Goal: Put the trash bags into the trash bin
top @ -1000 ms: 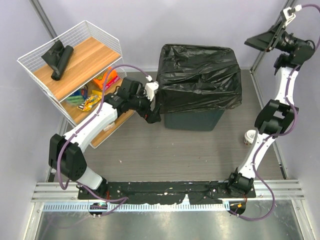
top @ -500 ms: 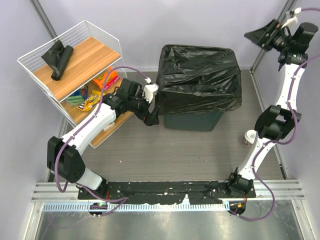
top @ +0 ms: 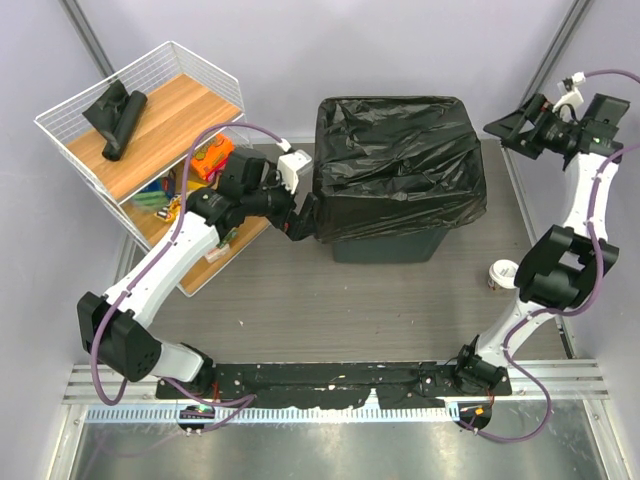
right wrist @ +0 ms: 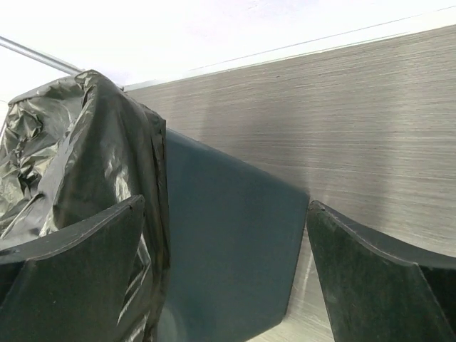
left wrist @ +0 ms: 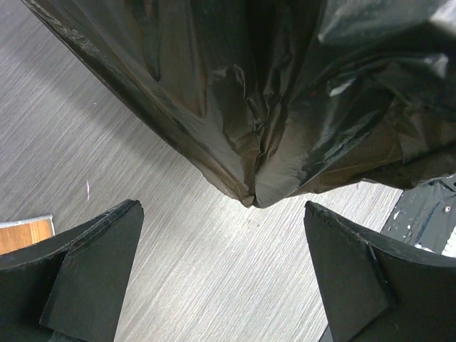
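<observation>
Soft, even light fills the overhead view, leaving only faint shadows on the floor [top: 330, 300]. The glossy bag [top: 400, 150] catches pale highlights along its creases. Just ahead of the left gripper [left wrist: 221, 214] those creases gleam crisply, while its own fingers [left wrist: 85, 271] sit dark and slightly soft. Beyond the right gripper [right wrist: 224, 210] the wall [right wrist: 214, 28] is blown out white, and the near fingers [right wrist: 71, 271] blur.

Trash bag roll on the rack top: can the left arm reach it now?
Probably yes. The roll lies uncovered on the rack's open top, and the left gripper is open and empty by the trash bin.
</observation>
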You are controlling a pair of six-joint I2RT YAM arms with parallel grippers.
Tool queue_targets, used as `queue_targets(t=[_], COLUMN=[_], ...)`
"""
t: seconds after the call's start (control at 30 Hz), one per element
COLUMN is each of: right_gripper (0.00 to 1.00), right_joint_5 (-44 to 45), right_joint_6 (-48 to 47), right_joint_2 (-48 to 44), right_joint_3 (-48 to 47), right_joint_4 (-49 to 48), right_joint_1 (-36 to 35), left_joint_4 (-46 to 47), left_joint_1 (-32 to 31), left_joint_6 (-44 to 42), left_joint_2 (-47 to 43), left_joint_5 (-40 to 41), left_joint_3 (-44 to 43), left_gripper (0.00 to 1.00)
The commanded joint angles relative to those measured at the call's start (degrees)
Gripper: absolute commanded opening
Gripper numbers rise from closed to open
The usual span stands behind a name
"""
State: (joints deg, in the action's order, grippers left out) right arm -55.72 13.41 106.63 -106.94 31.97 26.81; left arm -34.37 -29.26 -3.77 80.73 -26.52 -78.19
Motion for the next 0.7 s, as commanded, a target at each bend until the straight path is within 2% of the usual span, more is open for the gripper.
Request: queue_targets(t=[0.0,0.2,0.33,0.47,0.67], right_gripper=[1.00,1.00,1.00,1.00,1.00], right_joint_5=[-5.9,-13.4,-19.1,-20.8,-22.7], right_joint_6=[0.3,1.4,1.6,0.5,0.3], right_joint_2=[-3.9,-5.7,-6.3,-8.2,-10.5], right_joint_3=[1.9,6.3,8.6,11.3,13.8], right_joint_4=[-0.4,0.0,1.2,1.7,1.5], right_joint_1=[3.0,5.7,5.9,5.7,3.4], left_joint_4=[4.2,5.9,7.4,9.3,12.8], left_joint_1=[-0.2,0.5,2.1,3.1,3.1], left_joint_6=[1.5,0.5,-1.9,-5.5,-8.6], left_joint_2=[-1.4,-1.1,-1.2,-0.5,3.0], left_joint_5=[0.4,-2.6,-9.1,-14.2,-17.8], left_joint_3=[0.1,-0.5,0.2,0.8,0.7], left_gripper=[1.00,1.00,1.00,1.00,1.00])
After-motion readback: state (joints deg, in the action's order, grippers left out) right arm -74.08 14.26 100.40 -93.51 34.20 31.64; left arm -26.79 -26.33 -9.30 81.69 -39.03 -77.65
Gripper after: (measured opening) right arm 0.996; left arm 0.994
